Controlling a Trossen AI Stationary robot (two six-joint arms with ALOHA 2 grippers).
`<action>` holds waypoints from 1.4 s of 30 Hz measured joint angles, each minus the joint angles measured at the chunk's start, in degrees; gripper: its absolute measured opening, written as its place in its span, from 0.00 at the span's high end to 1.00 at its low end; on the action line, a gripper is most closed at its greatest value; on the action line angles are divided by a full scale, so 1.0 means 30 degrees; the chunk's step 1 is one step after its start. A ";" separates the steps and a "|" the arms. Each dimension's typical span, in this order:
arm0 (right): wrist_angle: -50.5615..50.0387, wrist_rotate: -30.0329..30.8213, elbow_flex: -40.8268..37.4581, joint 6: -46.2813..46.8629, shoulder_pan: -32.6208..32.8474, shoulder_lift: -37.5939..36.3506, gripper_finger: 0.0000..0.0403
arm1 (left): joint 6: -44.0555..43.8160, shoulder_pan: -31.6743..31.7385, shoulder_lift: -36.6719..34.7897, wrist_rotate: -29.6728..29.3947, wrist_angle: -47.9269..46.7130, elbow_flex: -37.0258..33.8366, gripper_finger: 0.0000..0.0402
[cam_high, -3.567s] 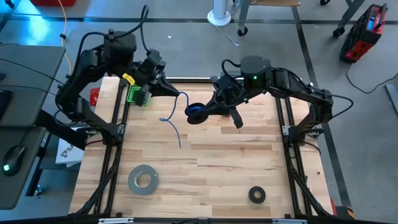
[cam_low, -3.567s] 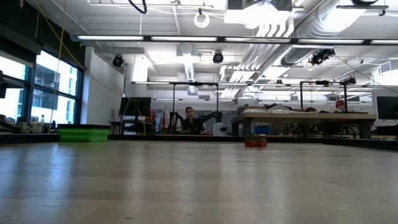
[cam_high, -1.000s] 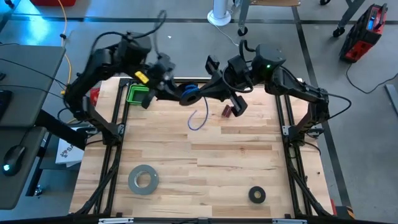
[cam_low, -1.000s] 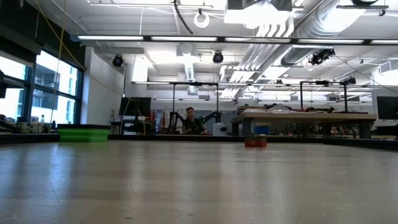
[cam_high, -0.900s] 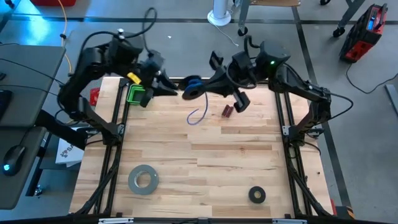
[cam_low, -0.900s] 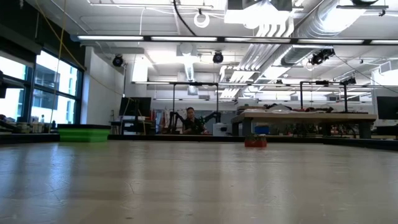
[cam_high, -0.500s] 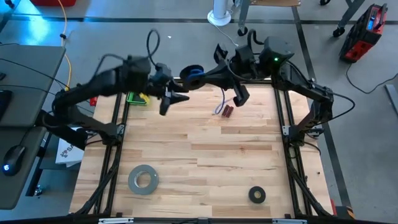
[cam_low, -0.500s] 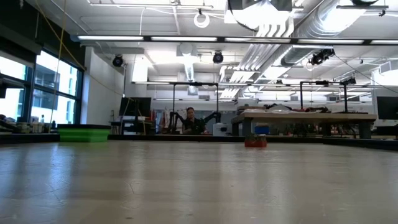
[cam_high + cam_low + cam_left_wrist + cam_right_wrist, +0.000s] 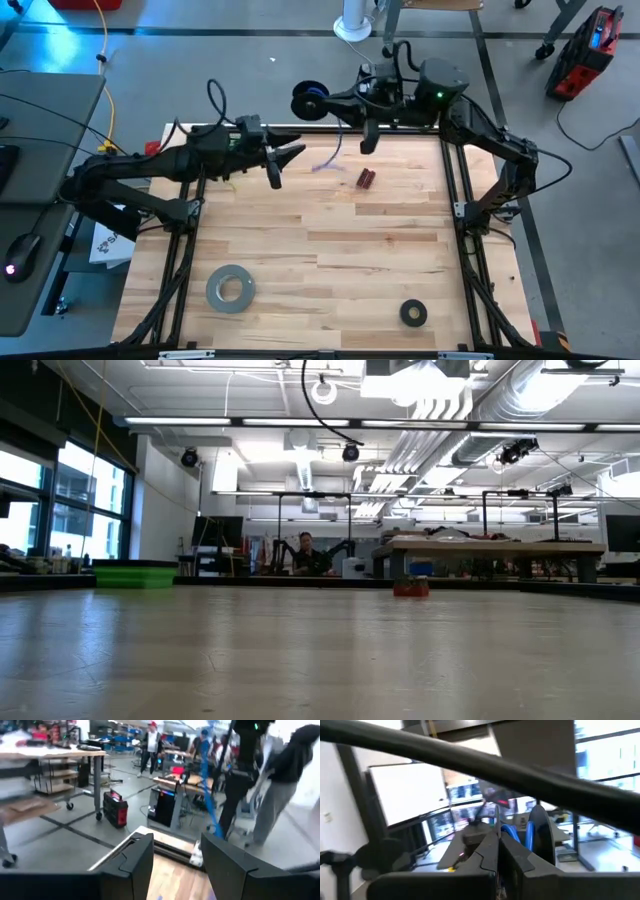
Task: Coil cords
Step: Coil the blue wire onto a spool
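The blue cord (image 9: 310, 101) is wound on a small black spool, lifted high just beyond the table's far edge. My right gripper (image 9: 327, 100) is shut on the spool, which shows past its fingertips in the right wrist view (image 9: 522, 832). The cord's loose tail (image 9: 328, 160) hangs blurred below the spool, over the far part of the table; it also shows in the left wrist view (image 9: 207, 795). My left gripper (image 9: 290, 165) stands open to the left of the tail, pointing level toward it, with nothing between its fingers (image 9: 140, 865). My right gripper pinches the spool's edge between its two shut fingers. The fingers lie about level and come from the table's right side. The spool is lifted clear of the table, and the tail hangs slack below it.
A small red-brown object (image 9: 366, 179) lies on the table near the hanging tail. A grey tape roll (image 9: 230, 288) and a black tape ring (image 9: 413, 313) lie near the front edge. People stand beyond the table in the left wrist view.
My right gripper has carried the spool toward the table's far edge and past it, and the tail has come up off the table and swings. My left gripper has drawn away from the spool, sunk lower and tipped to level.
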 joint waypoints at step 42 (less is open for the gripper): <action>0.1643 0.0739 0.0007 -0.0022 0.0299 0.0488 1.00 | 0.0127 0.0627 0.6410 0.1973 0.5440 0.3970 0.60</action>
